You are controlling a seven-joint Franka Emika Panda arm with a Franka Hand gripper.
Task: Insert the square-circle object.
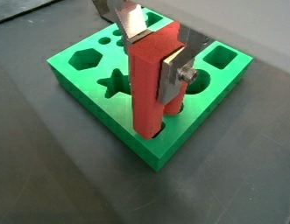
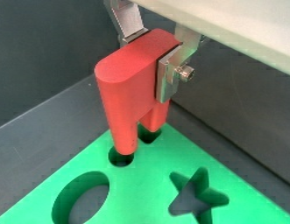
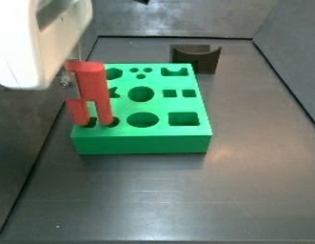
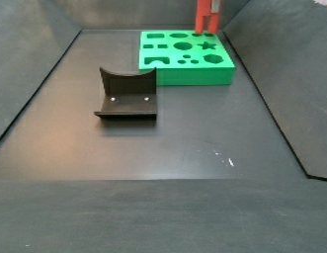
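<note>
Red peg (image 3: 85, 92) upright at the green block's (image 3: 153, 129) 9 o'clock edge in a side view, lower ends just above their holes. Pinched on the peg's upper part: end effector (image 1: 157, 54), silver fingers (image 1: 174, 74) flat against its sides. Dark brown block (image 3: 195, 55) well apart at 1 o'clock on the counter (image 3: 186, 200). Insertion step not yet begun, judging by the fully visible tips; next, straight push down, keeping vertical, then release.

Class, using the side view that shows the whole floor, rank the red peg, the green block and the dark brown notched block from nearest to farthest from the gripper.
1. The red peg, at the gripper itself, top edge.
2. The green block, directly under the peg.
3. The dark brown block, apart on the open floor.
</note>
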